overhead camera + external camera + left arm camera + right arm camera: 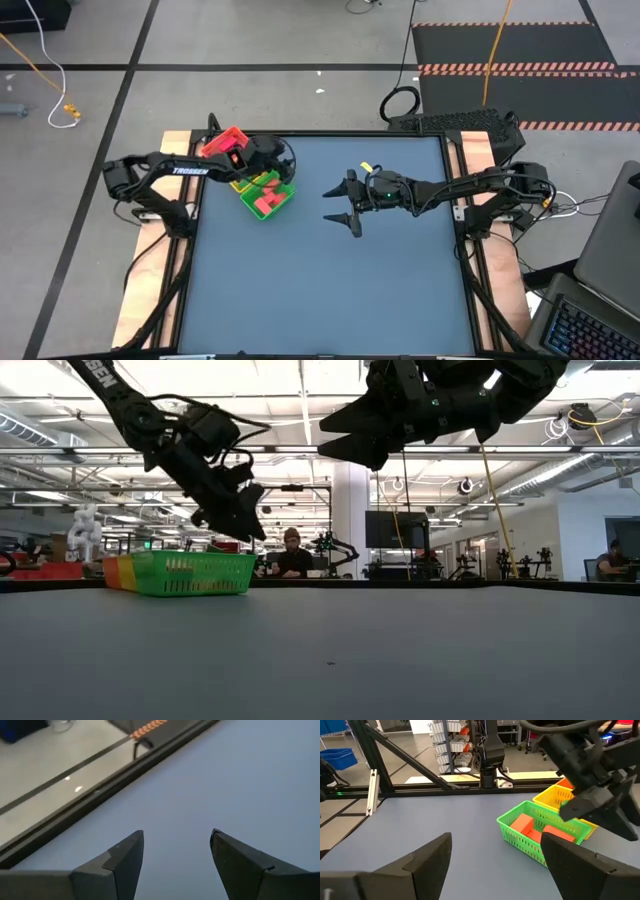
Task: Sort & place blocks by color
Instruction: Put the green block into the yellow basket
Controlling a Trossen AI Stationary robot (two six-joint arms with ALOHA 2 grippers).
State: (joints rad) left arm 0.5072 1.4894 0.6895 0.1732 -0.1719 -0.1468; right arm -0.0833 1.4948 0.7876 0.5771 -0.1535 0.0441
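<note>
The tray stands at the table's far left, with a red (226,142), a yellow (555,796) and a green compartment (272,197). Pink-red blocks (522,825) lie in the green compartment, another (560,834) beside them. My left gripper (177,842) hovers above the tray, open with nothing between its fingers; the low view shows it (235,515) clear above the green wall (195,573). My right gripper (345,207) stands open and empty over the table's middle, to the right of the tray.
Bare blue-grey tabletop (330,290) stretches from the tray to the near and right edges. A black raised rim (100,795) borders the table. Beyond the far edge, a person (291,555) sits in the room.
</note>
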